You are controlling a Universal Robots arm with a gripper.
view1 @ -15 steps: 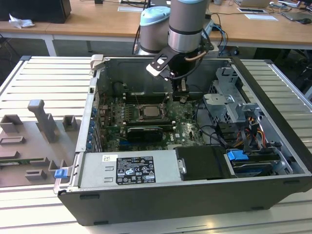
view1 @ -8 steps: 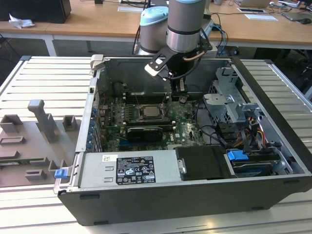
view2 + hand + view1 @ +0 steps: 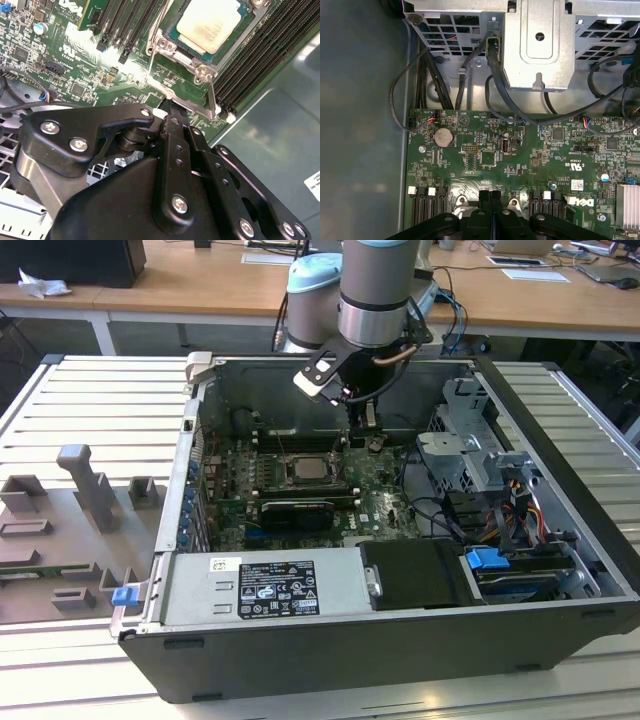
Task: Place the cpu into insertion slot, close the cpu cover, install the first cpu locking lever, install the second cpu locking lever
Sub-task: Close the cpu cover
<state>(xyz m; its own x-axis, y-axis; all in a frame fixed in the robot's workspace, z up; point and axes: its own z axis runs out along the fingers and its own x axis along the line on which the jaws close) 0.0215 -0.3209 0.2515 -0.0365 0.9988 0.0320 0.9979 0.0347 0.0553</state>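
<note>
The pale square cpu (image 3: pixel 210 25) lies in the insertion slot (image 3: pixel 288 480) on the green motherboard. The silver cpu cover (image 3: pixel 192 59) stands open beside it. One thin silver locking lever (image 3: pixel 214 97) runs along the socket's side, and the raised edge of the open cpu cover is at my fingertips. My gripper (image 3: pixel 169 106) is shut, with its tips resting at that edge; I cannot tell whether they clamp it. In the exterior view the gripper (image 3: pixel 368 430) hangs just beyond the socket's far right corner. The first wrist view shows the fingers (image 3: pixel 485 200) pressed together.
Black memory slots (image 3: pixel 255 55) flank the socket on both sides. A metal drive cage (image 3: pixel 540 40) with black cables (image 3: pixel 495 75) stands beside the board. The graphics card (image 3: pixel 295 512) and power supply (image 3: pixel 270 590) lie nearer the case front. Grey fixtures (image 3: pixel 70 530) sit outside the case.
</note>
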